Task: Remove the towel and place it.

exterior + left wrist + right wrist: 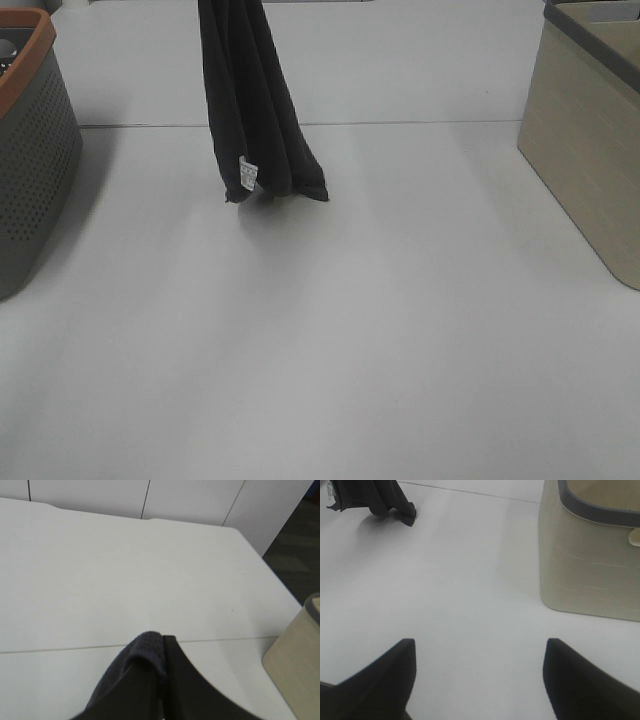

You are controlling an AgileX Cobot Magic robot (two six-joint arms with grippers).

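The dark towel (250,100) hangs down in long folds from above the top edge of the exterior high view, its lower corners just above or brushing the table and a small white tag (247,174) near the bottom. In the left wrist view my left gripper (162,645) is shut on a fold of the towel (145,647). My right gripper (479,655) is open and empty, well above the table next to the beige basket (590,565). The towel's hanging end (390,500) shows far off in the right wrist view.
A grey perforated basket with an orange rim (30,150) stands at the left edge of the white table (350,330). The beige basket with a grey rim (590,140) stands at the right edge. A seam runs across the table behind the towel.
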